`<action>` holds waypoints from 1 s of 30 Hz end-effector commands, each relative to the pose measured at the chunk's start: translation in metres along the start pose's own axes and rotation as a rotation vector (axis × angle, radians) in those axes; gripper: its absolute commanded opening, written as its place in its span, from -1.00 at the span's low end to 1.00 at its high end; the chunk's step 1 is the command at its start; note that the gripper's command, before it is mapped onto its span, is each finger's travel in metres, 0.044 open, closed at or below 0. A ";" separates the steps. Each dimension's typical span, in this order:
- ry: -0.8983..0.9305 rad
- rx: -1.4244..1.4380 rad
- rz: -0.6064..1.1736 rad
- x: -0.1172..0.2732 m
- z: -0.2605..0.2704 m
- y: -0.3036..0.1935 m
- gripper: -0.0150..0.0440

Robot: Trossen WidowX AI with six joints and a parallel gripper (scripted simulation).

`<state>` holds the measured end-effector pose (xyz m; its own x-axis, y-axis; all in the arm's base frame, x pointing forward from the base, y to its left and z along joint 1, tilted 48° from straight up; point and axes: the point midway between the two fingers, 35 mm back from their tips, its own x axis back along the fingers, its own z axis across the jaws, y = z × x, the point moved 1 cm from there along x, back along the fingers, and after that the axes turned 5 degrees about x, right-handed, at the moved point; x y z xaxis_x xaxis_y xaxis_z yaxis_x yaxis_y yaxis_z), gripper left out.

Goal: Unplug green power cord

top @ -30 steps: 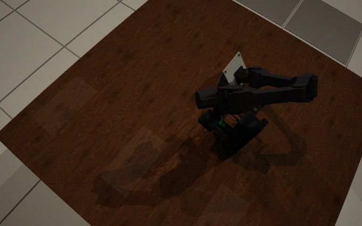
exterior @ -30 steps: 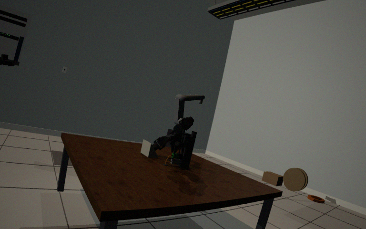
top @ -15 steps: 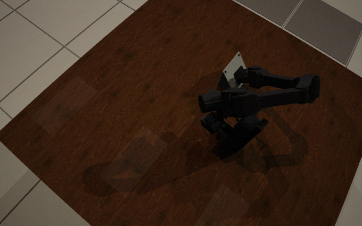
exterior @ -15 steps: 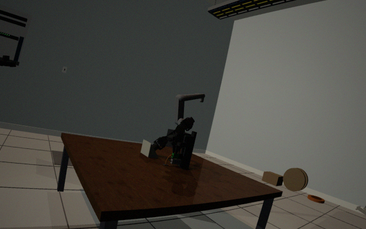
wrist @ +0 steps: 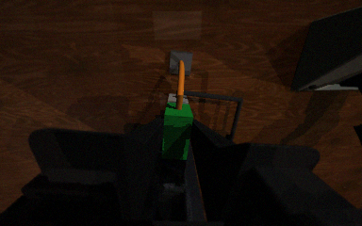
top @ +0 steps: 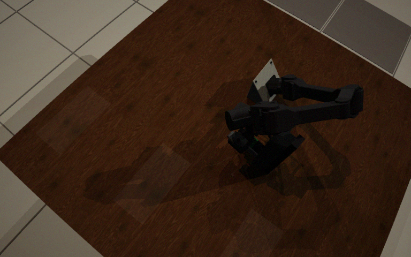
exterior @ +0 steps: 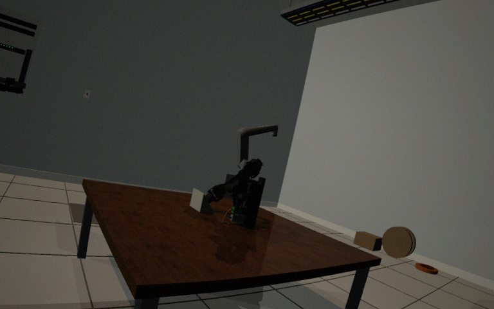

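Note:
The green plug (wrist: 176, 137) (exterior: 233, 209) stands in the middle of the wrist view, and a sliver of its green (top: 256, 140) shows in the top view. My gripper (wrist: 177, 122) is shut on the green plug, with one fingertip against each side. The orange cord (wrist: 181, 80) (exterior: 225, 215) runs from the plug's far end to a small grey block (wrist: 173, 69) on the table. The power strip is hard to make out in the dark behind the fingers. I cannot tell whether the plug sits in it.
A tall dark board (exterior: 256, 205) stands close beside the gripper. A dark thin-barred frame (wrist: 237, 118) lies right of the plug. The pale-faced arm mount (top: 263, 76) (exterior: 196, 199) stands on the wooden table (top: 175, 76) (exterior: 146, 229).

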<state>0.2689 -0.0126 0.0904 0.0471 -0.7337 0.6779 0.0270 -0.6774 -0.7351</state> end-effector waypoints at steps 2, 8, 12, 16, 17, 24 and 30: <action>0.001 0.001 0.000 0.000 0.000 0.000 -0.37; 0.001 0.001 0.000 0.000 0.000 0.000 -0.49; 0.001 0.000 -0.001 0.000 0.000 0.004 -0.49; 0.001 0.000 -0.001 0.001 0.001 0.010 -0.49; 0.001 0.000 -0.002 0.001 0.001 0.012 -0.49; 0.001 0.000 -0.003 0.001 0.000 0.024 -0.49; 0.002 -0.001 -0.003 0.002 -0.001 0.034 -0.49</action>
<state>0.2710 -0.0134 0.0846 0.0460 -0.7633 0.6444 0.0521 -0.6423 -0.7646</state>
